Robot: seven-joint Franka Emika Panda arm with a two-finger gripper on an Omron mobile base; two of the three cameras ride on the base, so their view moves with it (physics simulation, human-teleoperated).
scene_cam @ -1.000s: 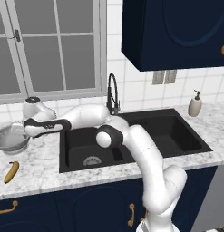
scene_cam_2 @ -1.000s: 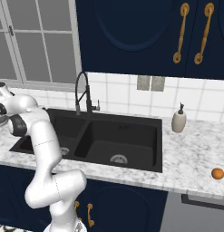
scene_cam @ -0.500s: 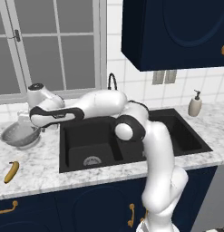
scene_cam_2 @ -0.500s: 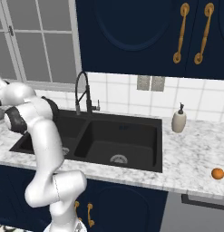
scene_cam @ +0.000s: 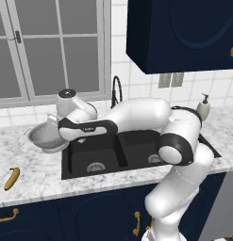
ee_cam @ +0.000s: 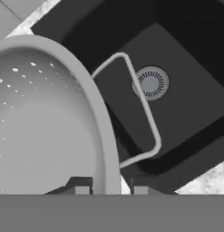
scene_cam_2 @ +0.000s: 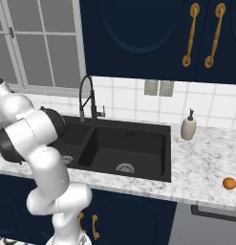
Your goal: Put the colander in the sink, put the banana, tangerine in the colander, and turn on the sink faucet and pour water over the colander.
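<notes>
Here the claw [ee_cam: 105, 189] is clamping the colander's [scene_cam: 46, 136] rim, one fingertip inside the bowl and one outside, holding it at the sink's [scene_cam: 137, 151] left edge, partly over the bench [scene_cam: 33, 176]. The banana [scene_cam: 12, 178] is lying near the bench's front left edge. The tangerine [scene_cam_2: 229, 183] is sitting far right of the sink, near the front edge.
</notes>
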